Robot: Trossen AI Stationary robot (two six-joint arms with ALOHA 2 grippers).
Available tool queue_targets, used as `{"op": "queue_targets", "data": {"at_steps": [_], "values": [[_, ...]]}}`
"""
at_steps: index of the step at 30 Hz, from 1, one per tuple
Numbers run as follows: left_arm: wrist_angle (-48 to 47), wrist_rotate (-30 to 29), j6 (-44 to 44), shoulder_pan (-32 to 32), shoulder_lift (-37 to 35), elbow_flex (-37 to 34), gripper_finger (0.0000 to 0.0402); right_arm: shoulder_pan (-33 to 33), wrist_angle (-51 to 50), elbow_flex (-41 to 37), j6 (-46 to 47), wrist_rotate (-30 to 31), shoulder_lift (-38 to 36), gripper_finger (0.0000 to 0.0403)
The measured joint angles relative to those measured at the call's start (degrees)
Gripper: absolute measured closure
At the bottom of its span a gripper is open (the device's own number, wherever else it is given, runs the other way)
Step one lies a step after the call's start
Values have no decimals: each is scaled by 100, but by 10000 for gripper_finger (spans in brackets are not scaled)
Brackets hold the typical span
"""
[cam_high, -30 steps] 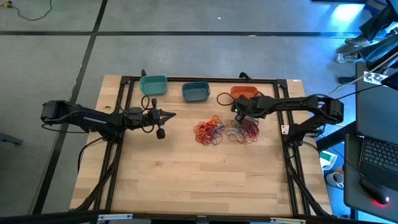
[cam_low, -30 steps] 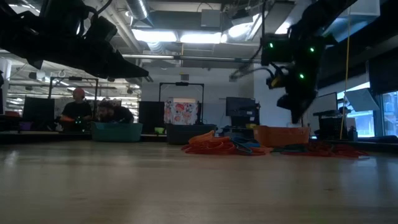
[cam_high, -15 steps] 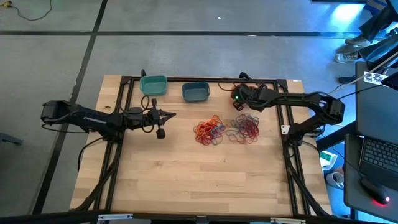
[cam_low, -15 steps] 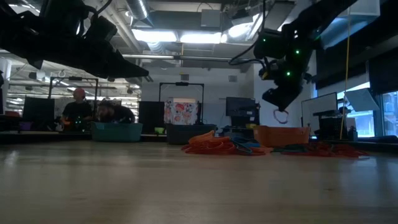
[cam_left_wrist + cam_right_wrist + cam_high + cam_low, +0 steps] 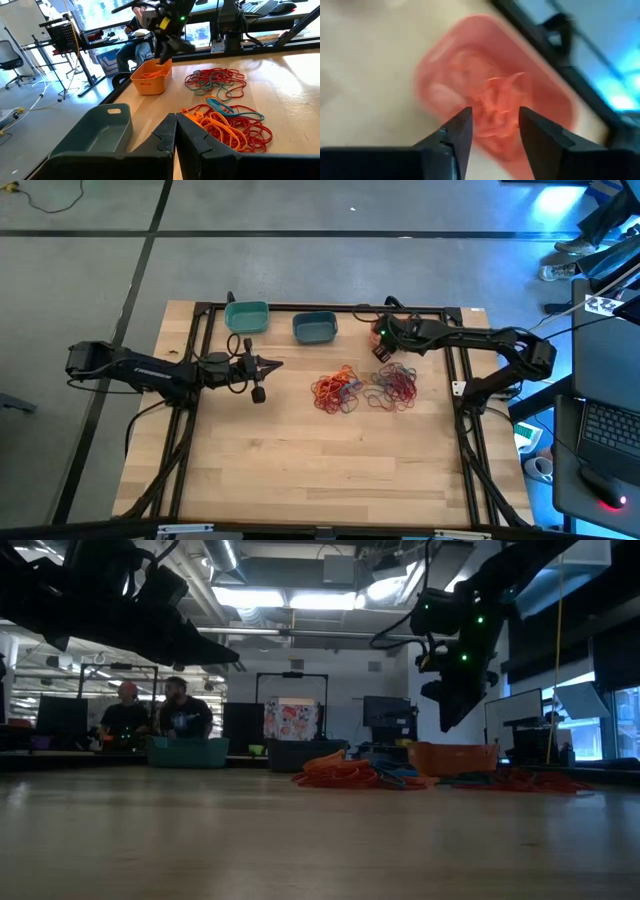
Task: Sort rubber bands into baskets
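My right gripper (image 5: 495,125) stands open above the orange basket (image 5: 540,95), which holds several orange rubber bands (image 5: 492,102); nothing is between its fingers. In the high view this gripper (image 5: 383,340) and its arm cover most of that basket, at the far right. The teal basket (image 5: 247,316) and the slate blue basket (image 5: 314,328) stand along the far edge. Two heaps of rubber bands lie mid-table: an orange-red one (image 5: 337,388) and a red one (image 5: 395,385). My left gripper (image 5: 272,363) hovers shut, left of the heaps.
A black frame (image 5: 205,330) runs round the table's far and side edges, right behind the baskets. Bare wood lies on the near half of the table (image 5: 320,470). People sit in the room beyond the far edge (image 5: 175,710).
My right gripper has gone from above the red heap toward the far edge and now hangs over the orange basket. Half a second ago an orange band dangled below its fingers; now none hangs there.
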Motion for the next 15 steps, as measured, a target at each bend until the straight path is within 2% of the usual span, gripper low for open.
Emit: {"op": "queue_targets", "data": {"at_steps": [3, 10, 15], "values": [[0, 0, -4, -2, -2, 0, 396, 357, 197, 0, -68, -206, -46, 229], [0, 0, -19, -10, -1, 0, 396, 1331, 588, 0, -384, -276, -55, 230], [0, 2, 5, -9, 0, 0, 396, 1827, 856, -2, -384, -676, -55, 230]]}}
